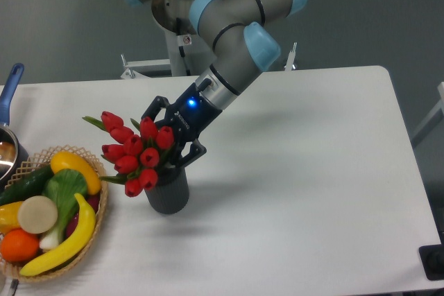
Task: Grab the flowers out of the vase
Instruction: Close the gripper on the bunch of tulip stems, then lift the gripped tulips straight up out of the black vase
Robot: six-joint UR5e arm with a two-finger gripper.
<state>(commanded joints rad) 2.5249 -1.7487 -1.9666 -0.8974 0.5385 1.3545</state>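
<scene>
The flowers, a bunch of red tulip buds with green leaves, stand in the dark grey ribbed vase on the white table and lean to the left. My gripper reaches down from the upper right to just above the vase mouth. Its two black fingers are spread wide, one on each side of the bunch just behind the buds. The buds hide the fingertips and the stems.
A wicker basket with a banana, a cucumber, an orange and other produce sits at the left front, close to the vase. A pot with a blue handle is at the left edge. The table's edge runs down the right.
</scene>
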